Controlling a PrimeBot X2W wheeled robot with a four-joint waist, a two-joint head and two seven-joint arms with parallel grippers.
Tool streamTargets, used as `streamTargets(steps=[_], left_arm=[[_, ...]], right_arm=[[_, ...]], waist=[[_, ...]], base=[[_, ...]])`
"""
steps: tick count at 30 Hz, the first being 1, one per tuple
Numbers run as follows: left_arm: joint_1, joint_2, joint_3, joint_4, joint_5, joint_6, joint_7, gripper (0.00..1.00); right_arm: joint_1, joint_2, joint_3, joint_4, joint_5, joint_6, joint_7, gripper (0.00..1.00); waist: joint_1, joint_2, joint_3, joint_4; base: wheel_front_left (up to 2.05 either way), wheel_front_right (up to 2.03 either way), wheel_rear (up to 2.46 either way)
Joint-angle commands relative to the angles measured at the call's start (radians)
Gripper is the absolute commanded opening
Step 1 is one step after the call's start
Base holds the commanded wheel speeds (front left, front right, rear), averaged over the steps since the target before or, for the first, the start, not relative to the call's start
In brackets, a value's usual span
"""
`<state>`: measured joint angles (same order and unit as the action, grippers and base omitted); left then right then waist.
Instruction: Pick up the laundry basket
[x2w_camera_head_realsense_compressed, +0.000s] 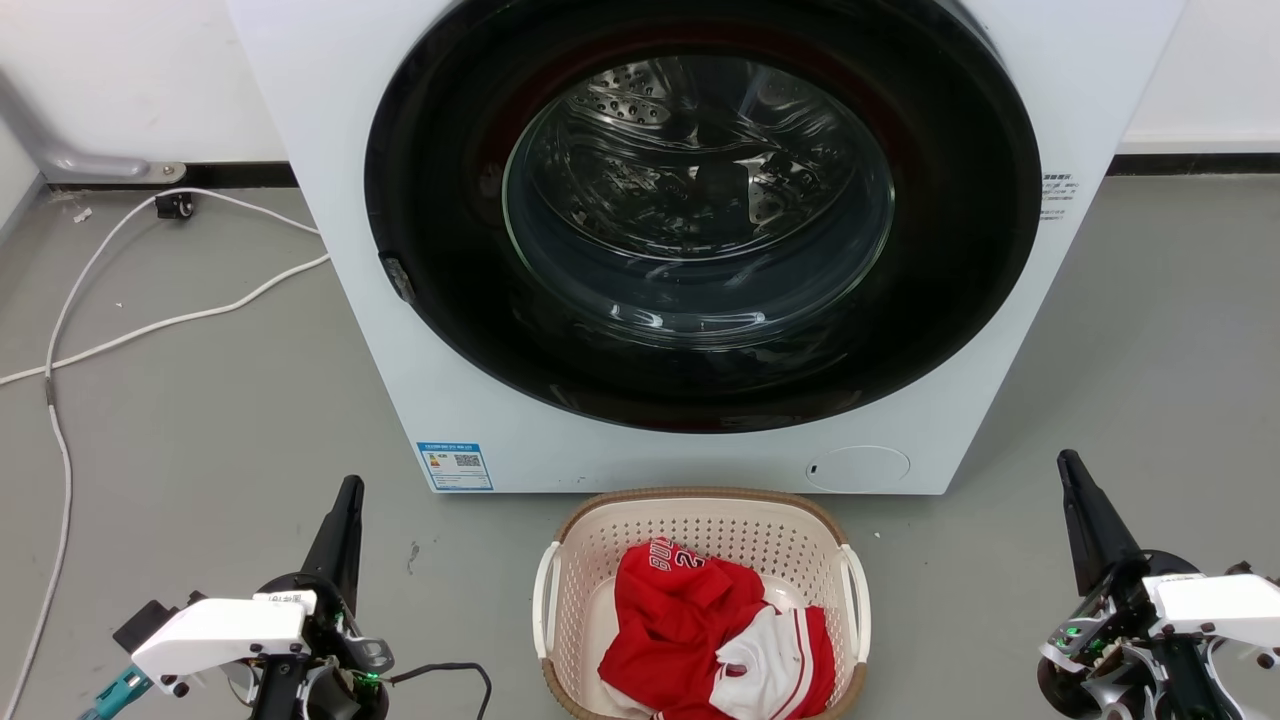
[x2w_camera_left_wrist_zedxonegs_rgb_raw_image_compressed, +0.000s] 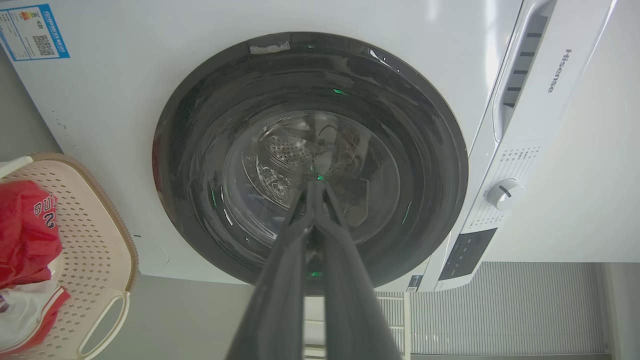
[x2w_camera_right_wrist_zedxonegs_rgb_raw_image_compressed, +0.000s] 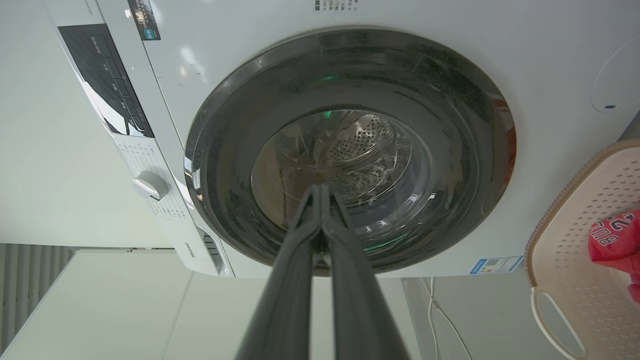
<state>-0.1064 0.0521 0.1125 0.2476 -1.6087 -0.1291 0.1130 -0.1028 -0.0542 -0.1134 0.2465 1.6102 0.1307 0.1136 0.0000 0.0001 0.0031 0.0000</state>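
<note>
The laundry basket (x2w_camera_head_realsense_compressed: 700, 520) stands on the floor just in front of the washer, cream and perforated, with a brown rim and white side handles. Red and white clothes (x2w_camera_head_realsense_compressed: 715, 640) lie inside it. The basket's edge shows at the left of the left wrist view (x2w_camera_left_wrist_zedxonegs_rgb_raw_image_compressed: 95, 250) and at the right of the right wrist view (x2w_camera_right_wrist_zedxonegs_rgb_raw_image_compressed: 565, 250). My left gripper (x2w_camera_head_realsense_compressed: 350, 485) is shut at the lower left, well left of the basket. My right gripper (x2w_camera_head_realsense_compressed: 1068, 460) is shut at the lower right, well right of it. Both point at the washer, their fingers pressed together (x2w_camera_left_wrist_zedxonegs_rgb_raw_image_compressed: 315, 186) (x2w_camera_right_wrist_zedxonegs_rgb_raw_image_compressed: 320, 189).
A white front-load washer (x2w_camera_head_realsense_compressed: 480, 400) with a dark round door (x2w_camera_head_realsense_compressed: 700, 215) stands close behind the basket. White cables (x2w_camera_head_realsense_compressed: 120, 335) trail over the grey floor at the left. Open floor lies on both sides of the basket.
</note>
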Motion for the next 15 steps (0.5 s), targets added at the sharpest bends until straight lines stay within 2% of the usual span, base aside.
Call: streamTargets(steps=[1, 11, 12, 15], left_arm=[[-0.006, -0.002, 0.004, 0.0, 0.001, -0.003, 0.002, 0.0], [-0.006, -0.003, 0.004, 0.0, 0.001, -0.003, 0.003, 0.0], [0.001, 0.0, -0.001, 0.003, 0.0, 0.0, 0.0, 1.0], [0.011, -0.001, -0.008, 0.017, 0.001, 0.0, -0.005, 1.0]], right_arm=[[-0.013, 0.005, -0.001, 0.001, -0.003, 0.0, 0.002, 0.0], [-0.013, 0.005, -0.002, 0.001, -0.003, 0.0, 0.002, 0.0], [0.002, 0.0, 0.0, 0.002, 0.0, 0.0, 0.0, 1.0], [0.015, 0.001, 0.004, 0.015, 0.0, 0.0, -0.005, 1.0]], waist=[[0.0, -0.0001, 0.0, 0.0], [0.0, -0.0001, 0.0, 0.0], [0.0, -0.0001, 0.0, 0.0], [0.0, -0.0001, 0.0, 0.0]], base=[[0.0, 0.0, 0.0], [0.0, 0.0, 0.0], [0.0, 0.0, 0.0], [0.0, 0.0, 0.0]])
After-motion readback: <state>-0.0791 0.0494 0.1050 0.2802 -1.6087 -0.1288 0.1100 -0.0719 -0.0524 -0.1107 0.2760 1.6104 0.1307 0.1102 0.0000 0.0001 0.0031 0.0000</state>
